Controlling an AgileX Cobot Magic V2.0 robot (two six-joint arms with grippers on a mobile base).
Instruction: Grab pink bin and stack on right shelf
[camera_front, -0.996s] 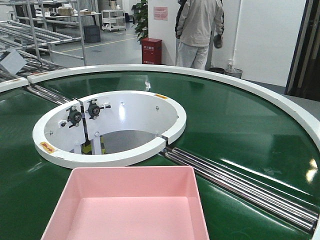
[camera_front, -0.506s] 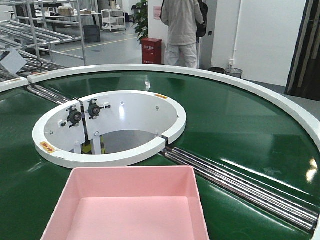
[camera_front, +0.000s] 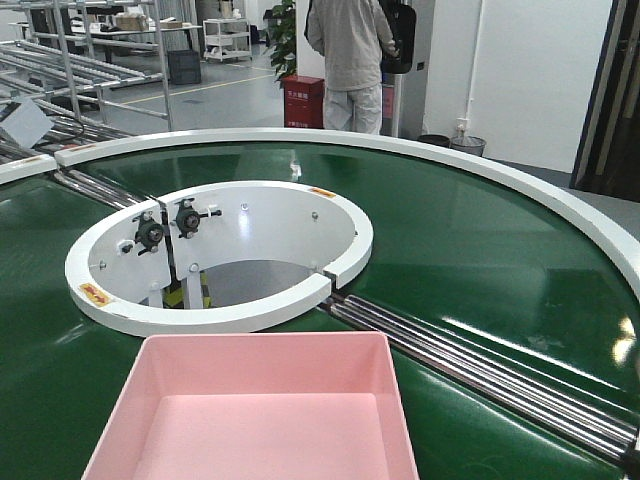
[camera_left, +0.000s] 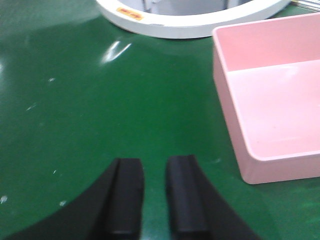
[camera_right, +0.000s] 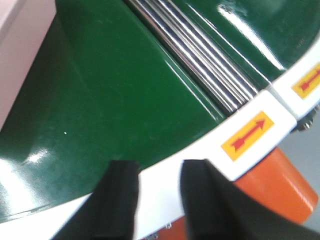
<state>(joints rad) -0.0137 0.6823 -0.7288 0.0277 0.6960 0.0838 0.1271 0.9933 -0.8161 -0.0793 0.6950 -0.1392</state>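
Both grippers and the man (camera_front: 348, 50) at the back have moved. He's stepped a bit to the left, and a small dark shape (camera_front: 631, 462) now pokes in at the bottom right corner, prob. part of an arm. The pink bin (camera_front: 260, 410) sits just where it was on the green belt (camera_front: 480, 250), so I'd say no grab has begun yet.

Left gripper (camera_left: 156, 197): two black fingers w/ a thin gap, nothing in it. The bin is ahead and to the right of them, not touching.

Right gripper (camera_right: 159, 197): fingers apart, nothing held, hanging over the white rim (camera_right: 284, 107) of the belt. The bin is far off to the upper left of those fingers, and shiny steel rollers (camera_right: 200, 60) run ahead of them. The right shelf isn't in any view.

Writing: a yellow arrow sticker (camera_right: 247, 136) lies just ahead-right of the right fingers — red arrow, no words. Another yellow label (camera_left: 129, 10) sits on the white ring (camera_left: 200, 27) far ahead of the left fingers, too blurry to read. The red box (camera_front: 302, 100) has white letters, too small to read.
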